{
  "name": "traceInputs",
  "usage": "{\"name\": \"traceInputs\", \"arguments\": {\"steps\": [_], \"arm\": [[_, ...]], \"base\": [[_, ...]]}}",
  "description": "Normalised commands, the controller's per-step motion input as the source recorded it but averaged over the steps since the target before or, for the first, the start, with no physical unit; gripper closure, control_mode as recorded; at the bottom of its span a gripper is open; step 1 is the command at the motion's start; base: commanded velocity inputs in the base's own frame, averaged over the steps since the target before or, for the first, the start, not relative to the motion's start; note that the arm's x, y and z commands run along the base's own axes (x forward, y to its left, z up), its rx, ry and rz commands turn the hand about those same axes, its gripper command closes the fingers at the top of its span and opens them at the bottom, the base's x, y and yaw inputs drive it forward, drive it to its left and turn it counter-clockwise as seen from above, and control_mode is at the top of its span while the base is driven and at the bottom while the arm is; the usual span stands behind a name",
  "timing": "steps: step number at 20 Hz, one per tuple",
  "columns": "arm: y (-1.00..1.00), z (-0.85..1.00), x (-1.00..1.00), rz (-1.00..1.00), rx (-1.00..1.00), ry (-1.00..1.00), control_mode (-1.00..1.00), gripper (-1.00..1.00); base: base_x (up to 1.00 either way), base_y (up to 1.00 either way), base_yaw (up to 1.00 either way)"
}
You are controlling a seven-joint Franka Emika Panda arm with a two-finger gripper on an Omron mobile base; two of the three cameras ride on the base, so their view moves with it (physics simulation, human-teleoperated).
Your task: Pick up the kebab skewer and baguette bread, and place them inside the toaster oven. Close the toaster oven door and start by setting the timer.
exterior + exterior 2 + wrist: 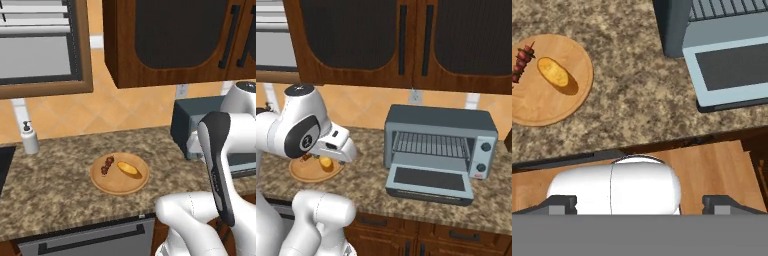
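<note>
Your gripper (640, 205) with jaws wide apart and holding nothing, ahead-left the round wooden plate (537, 107) with the golden-yellow baguette bread (554, 73) and dark red kebab skewer (522, 61), ahead-right the blue-grey toaster oven (674, 25), its glass toaster oven door (732, 72) folded down

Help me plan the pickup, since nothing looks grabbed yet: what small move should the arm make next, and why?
Probably swing the gripper left, over the wooden plate. The kebab skewer and baguette bread lie side by side on it, untouched, while the open fingers hold nothing. The toaster oven door already lies open, rack bare, so fetching food comes first.
</note>
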Motion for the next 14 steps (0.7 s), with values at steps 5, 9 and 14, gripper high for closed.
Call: {"name": "traceInputs", "arguments": {"steps": [5,9,14], "arm": [[0.0,0.0,0.0,0.0,0.0,0.0,1.0,-1.0],[0.0,0.0,0.0,0.0,0.0,0.0,1.0,-1.0],[0.0,0.0,0.0,0.0,0.0,0.0,1.0,-1.0]], "base": [[-0.03,-0.56,-0.13],[0.02,-0.14,-0.03],[0.19,0.02,0.0]]}}
